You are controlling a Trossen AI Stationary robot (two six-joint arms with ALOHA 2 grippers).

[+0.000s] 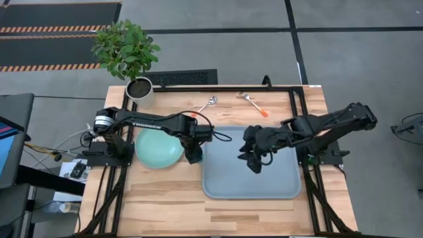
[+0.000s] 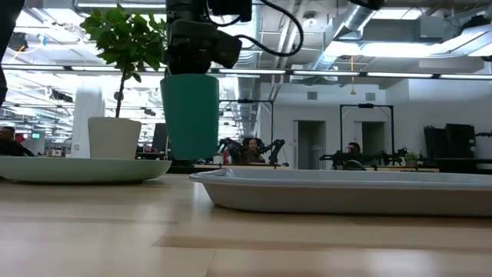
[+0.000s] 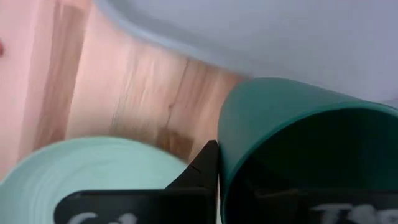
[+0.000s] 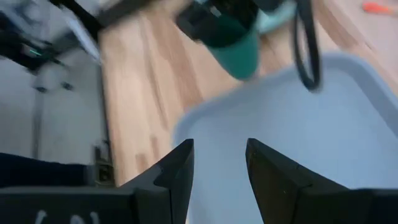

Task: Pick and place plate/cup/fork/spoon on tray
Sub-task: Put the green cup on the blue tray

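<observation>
L fingers (image 1: 193,156) hold dark-green cup (image 2: 190,115) off table; R fingers (image 4: 219,163) apart, empty.

Two matte-black jointed arms, looping black cables, silver collar on left arm (image 1: 101,121).

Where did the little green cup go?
The cup is up in the air, held by the left pincer. In the low view it hangs above the wood between the plate and the tray, right at the tray's left rim.
</observation>
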